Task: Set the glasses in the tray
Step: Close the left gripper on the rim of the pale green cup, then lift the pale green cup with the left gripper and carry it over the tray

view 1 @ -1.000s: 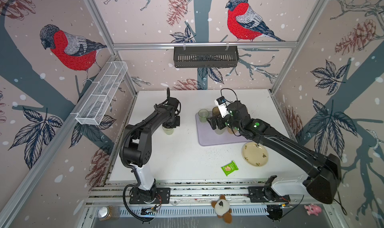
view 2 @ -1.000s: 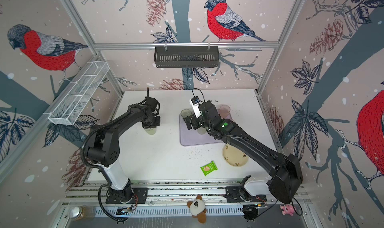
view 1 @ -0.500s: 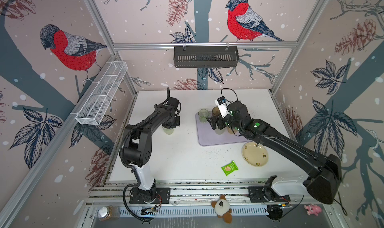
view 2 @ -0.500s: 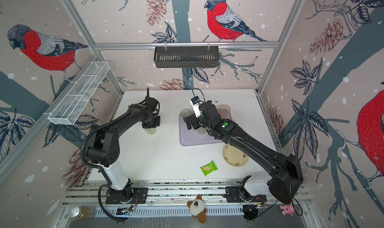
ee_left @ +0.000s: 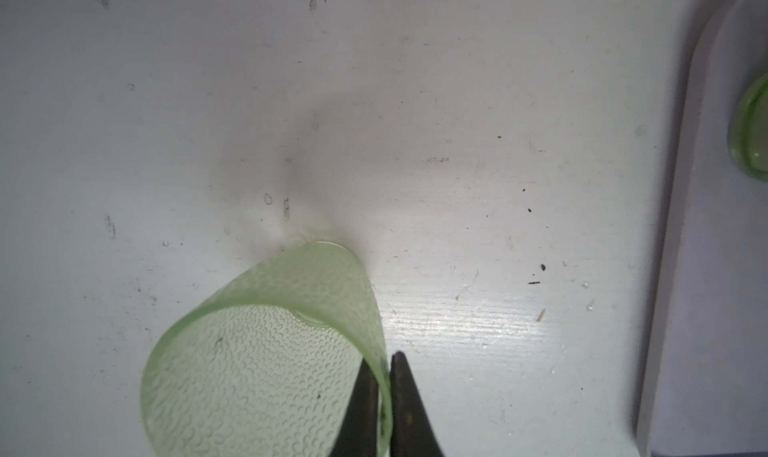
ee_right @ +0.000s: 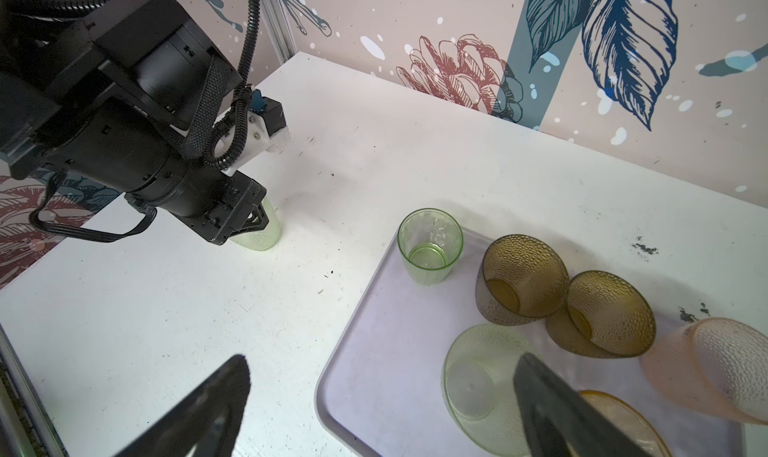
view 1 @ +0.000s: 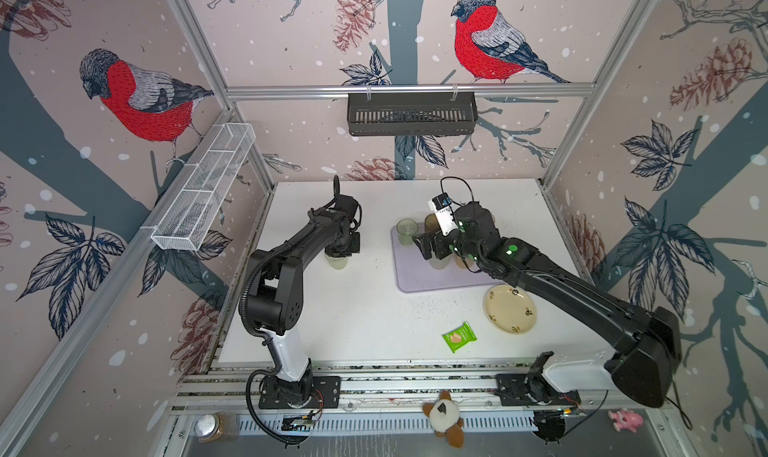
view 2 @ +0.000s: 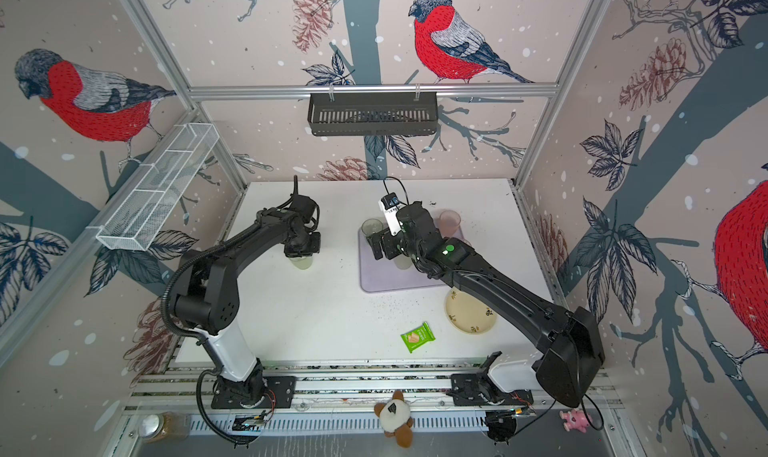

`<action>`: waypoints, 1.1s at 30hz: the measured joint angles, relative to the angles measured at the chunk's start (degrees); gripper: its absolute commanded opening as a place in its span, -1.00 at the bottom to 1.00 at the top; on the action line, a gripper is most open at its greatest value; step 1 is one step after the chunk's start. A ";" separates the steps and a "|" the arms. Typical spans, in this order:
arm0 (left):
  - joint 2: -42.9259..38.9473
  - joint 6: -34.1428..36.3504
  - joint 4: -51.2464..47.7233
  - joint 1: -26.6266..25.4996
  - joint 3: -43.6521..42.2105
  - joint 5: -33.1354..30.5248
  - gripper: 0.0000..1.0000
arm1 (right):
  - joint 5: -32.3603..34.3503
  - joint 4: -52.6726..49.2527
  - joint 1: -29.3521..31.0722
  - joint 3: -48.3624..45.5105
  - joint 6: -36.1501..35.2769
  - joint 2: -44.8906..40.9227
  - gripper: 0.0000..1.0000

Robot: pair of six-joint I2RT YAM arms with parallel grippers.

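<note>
Nearest, on the white table [view 1: 353, 317]: a crinkled green snack packet [view 1: 459, 337], then a round cream plate [view 1: 510, 309] with small flower prints.

Beyond the plate, the tray [ee_right: 374, 351]: flat, pale lilac, smooth plastic, with rounded corners and a low rim. Inside it, at the near side, a frosted pale tumbler [ee_right: 482, 376] and an amber tumbler [ee_right: 623, 417], only partly in view. Further in, a brown tumbler [ee_right: 519, 280] touching a second brown tumbler [ee_right: 606, 313], both with dimpled walls. At the far left corner, a green tumbler [ee_right: 430, 247], clear-walled, upright, mouth up. By the far right corner, a pink tumbler [ee_right: 715, 367], dimpled; inside the rim or just off it, impossible to tell.

Over the tray's near left part, the right gripper [ee_right: 382, 361], with jaws spread wide and nothing between them.

Left of the tray and apart from it, on bare table: a pebbled green tumbler [ee_left: 266, 363], translucent, tapering to a small base. Pinched narrow on its rim wall, the left gripper [ee_left: 384, 363], with one finger inside and one outside.

Farthest, on the back wall: a black slotted basket [view 1: 411, 114], contents out of sight.
</note>
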 measured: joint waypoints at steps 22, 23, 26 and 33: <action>-2.34 -0.31 -3.23 -2.10 3.45 0.26 -0.94 | 0.02 0.02 -0.26 0.22 -0.15 0.00 0.99; -2.36 -0.31 -3.56 -2.56 3.82 0.26 -0.94 | 0.02 0.02 -0.26 0.22 -0.15 0.00 0.99; -2.38 -0.28 -4.74 -4.07 5.33 0.02 -0.94 | 0.02 0.02 -0.26 0.20 -0.13 0.00 0.99; -2.29 -0.31 -6.91 -7.52 8.70 0.02 -0.95 | 0.04 0.04 -0.50 -0.42 -0.13 -0.57 0.99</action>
